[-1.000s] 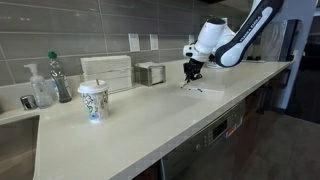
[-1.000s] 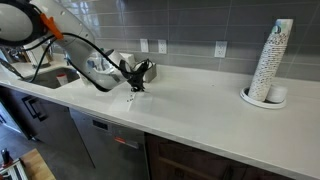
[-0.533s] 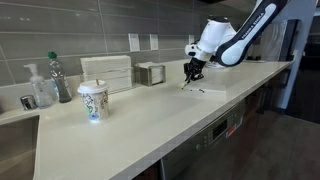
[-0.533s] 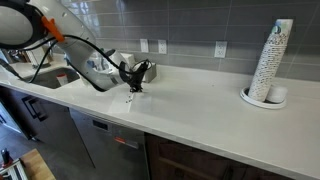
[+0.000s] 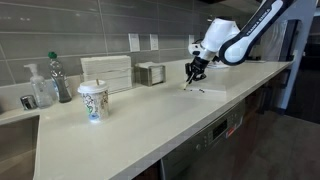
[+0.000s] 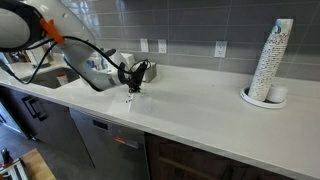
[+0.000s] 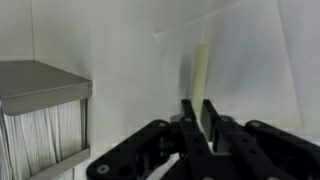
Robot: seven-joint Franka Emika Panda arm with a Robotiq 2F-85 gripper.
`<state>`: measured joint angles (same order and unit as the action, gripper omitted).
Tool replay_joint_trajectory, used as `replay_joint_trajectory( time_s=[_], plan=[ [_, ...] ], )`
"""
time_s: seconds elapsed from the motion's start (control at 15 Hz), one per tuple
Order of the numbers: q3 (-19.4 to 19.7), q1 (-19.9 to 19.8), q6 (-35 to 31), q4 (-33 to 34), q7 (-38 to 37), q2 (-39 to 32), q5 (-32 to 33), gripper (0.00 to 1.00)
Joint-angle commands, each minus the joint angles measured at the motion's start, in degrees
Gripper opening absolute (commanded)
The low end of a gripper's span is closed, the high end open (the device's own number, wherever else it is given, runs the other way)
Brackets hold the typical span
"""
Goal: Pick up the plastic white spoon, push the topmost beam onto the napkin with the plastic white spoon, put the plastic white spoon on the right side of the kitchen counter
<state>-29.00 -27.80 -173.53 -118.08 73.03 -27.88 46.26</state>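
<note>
Grip note: spoon (image 7: 203, 70) was pinched between the pressed-together fingers of the gripper (image 7: 203, 112), its pale shaft running out past the fingertips toward the counter (image 5: 150, 130). Judged very light, thin, smooth plastic, slightly flexible; likely to pivot or slip under side load, so a hold low on the shaft seemed best. Flat matte napkin (image 7: 245, 60) lay below the gripper; ribbed box (image 7: 40, 130) stood beside it.
</note>
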Motion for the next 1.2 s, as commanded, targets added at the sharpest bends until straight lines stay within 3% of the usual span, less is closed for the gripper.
replay_joint_trajectory(
  time_s=[0.0,1.13],
  plan=[
    [-4.11,-5.03,0.11,-2.53,4.45,0.53,-1.65,0.03],
    [-18.17,-19.93,5.51,-7.04,13.57,0.18,-2.69,0.03]
  ],
)
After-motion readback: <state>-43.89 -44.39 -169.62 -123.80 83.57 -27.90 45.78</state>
